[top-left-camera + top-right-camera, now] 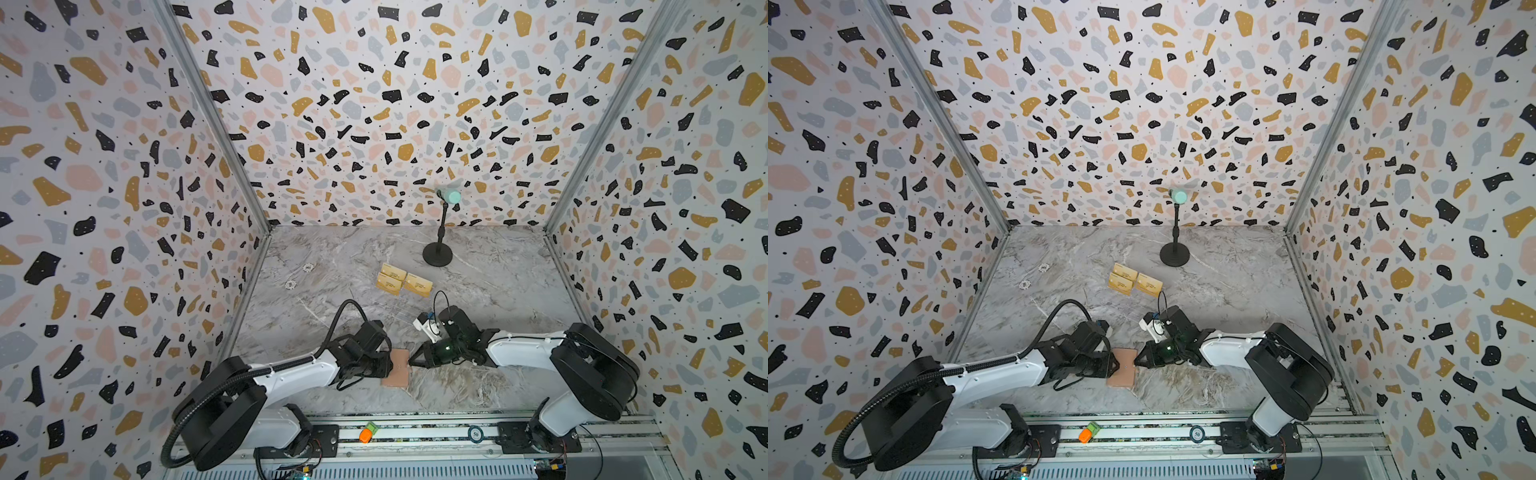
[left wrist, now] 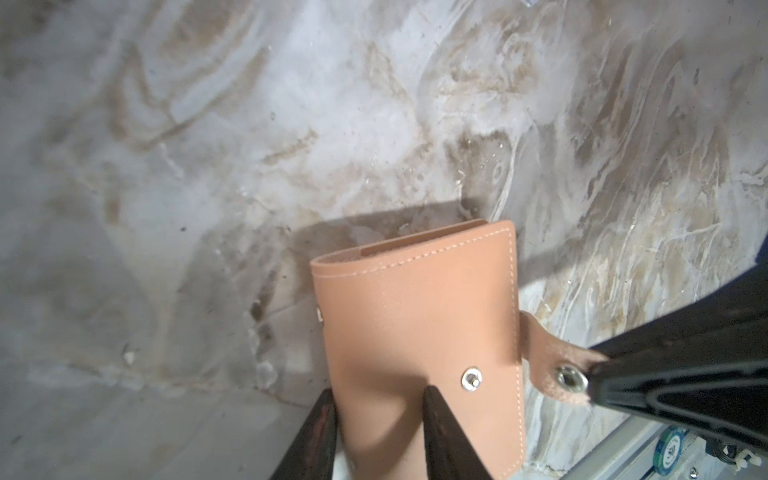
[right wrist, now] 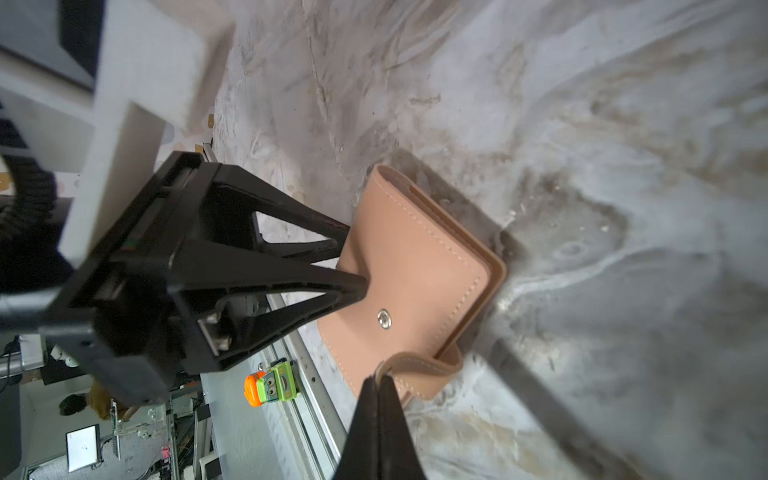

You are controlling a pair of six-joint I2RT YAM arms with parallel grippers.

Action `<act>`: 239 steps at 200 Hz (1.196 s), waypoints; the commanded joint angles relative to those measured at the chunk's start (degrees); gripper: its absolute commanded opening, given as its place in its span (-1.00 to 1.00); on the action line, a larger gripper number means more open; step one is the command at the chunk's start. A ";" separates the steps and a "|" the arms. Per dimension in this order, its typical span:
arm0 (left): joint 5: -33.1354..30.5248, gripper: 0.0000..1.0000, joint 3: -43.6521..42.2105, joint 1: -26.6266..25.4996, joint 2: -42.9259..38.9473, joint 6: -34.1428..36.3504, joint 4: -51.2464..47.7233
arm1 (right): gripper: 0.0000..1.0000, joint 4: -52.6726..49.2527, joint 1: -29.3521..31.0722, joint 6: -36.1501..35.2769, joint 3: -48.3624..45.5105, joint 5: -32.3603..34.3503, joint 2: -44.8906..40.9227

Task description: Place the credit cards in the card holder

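Note:
The salmon-pink card holder [image 1: 398, 369] [image 1: 1123, 369] lies closed on the marble table between my two grippers. My left gripper [image 1: 391, 365] [image 2: 380, 401] is partly open around the card holder's left edge, a finger on each side of the cover [image 2: 415, 307]. My right gripper [image 1: 411, 361] [image 3: 379, 380] is shut on the tip of the snap strap [image 3: 419, 360], which is unsnapped and pulled away from the stud [image 3: 385, 319]. Three gold credit cards [image 1: 404, 279] [image 1: 1134, 280] lie farther back, apart from both grippers.
A black stand with a teal head [image 1: 438, 251] rises behind the cards. Two small ring-shaped bits [image 1: 308, 267] lie at the back left. On the front rail [image 1: 415, 440] sit an orange-green toy [image 1: 368, 432] and a round chip [image 1: 476, 434].

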 commanded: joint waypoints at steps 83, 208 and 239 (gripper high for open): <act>-0.45 -0.28 -1.02 -0.95 1.63 -1.29 -0.33 | -1.00 -11.14 1.79 -7.32 9.32 1.42 4.88; -0.82 -0.30 -1.73 -1.04 0.97 -1.60 0.64 | -1.00 -35.82 2.01 -20.01 21.80 6.71 7.08; -0.85 -0.30 -1.46 -1.04 0.96 -1.71 0.34 | -1.00 -38.42 2.32 -21.67 22.92 8.69 6.55</act>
